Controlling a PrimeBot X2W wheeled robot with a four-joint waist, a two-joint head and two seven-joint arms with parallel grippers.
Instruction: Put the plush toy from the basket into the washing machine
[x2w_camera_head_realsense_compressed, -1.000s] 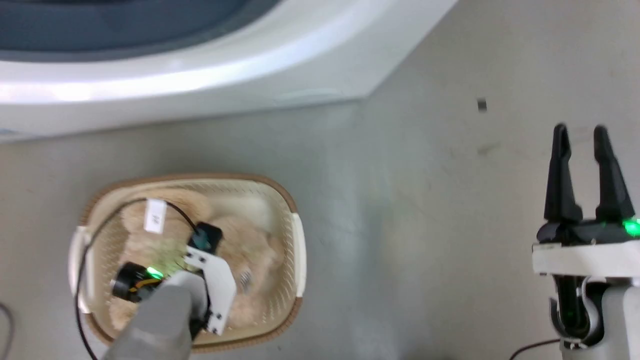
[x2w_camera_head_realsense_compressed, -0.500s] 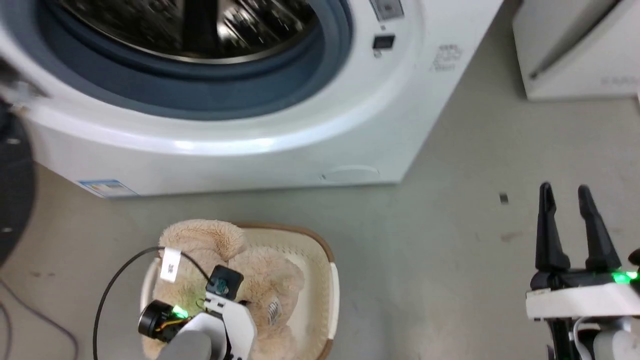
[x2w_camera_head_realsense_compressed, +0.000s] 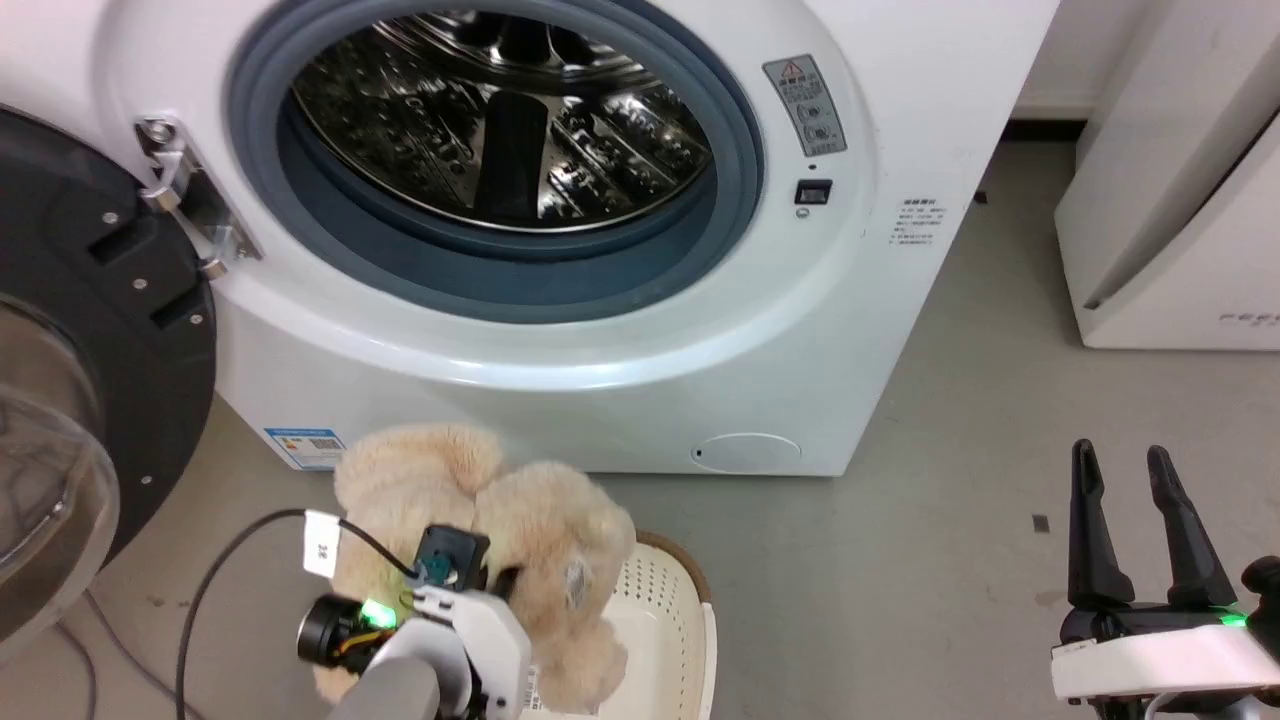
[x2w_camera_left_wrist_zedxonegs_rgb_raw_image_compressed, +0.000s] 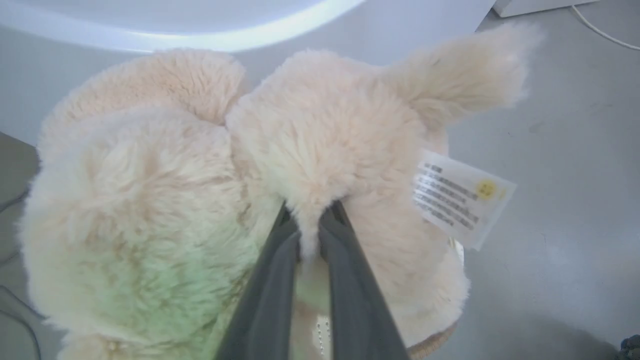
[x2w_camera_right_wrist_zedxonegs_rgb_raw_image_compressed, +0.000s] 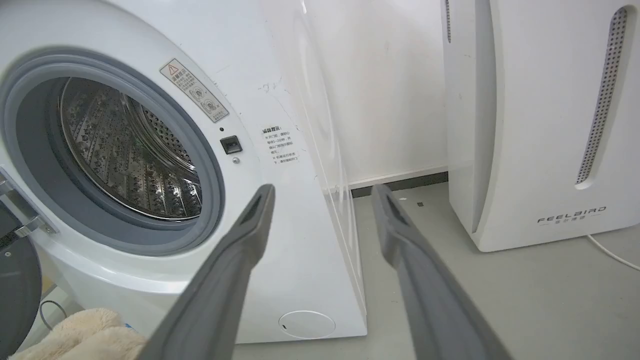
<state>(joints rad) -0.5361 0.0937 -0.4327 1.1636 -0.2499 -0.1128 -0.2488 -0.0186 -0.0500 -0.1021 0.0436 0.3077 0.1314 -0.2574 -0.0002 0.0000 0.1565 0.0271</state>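
At far left the dark round glass door (x2w_camera_head_realsense_compressed: 70, 400) stands open, cut off by the picture's edge. Next to it the left hand (x2w_camera_left_wrist_zedxonegs_rgb_raw_image_compressed: 311, 215) pinches a fold of the fluffy cream-beige plush toy (x2w_camera_head_realsense_compressed: 520, 520), which hides most of the cream-white perforated plastic basket (x2w_camera_head_realsense_compressed: 672, 610) beneath it; whether they touch is unclear. Behind them rises the large white front-loading washing machine (x2w_camera_head_realsense_compressed: 560, 340), and at right the right hand (x2w_camera_head_realsense_compressed: 1118, 460), fingers spread and holding nothing, hovers over the grey floor (x2w_camera_head_realsense_compressed: 900, 560) near a smooth white appliance (x2w_camera_head_realsense_compressed: 1170, 230) cropped at the edge.
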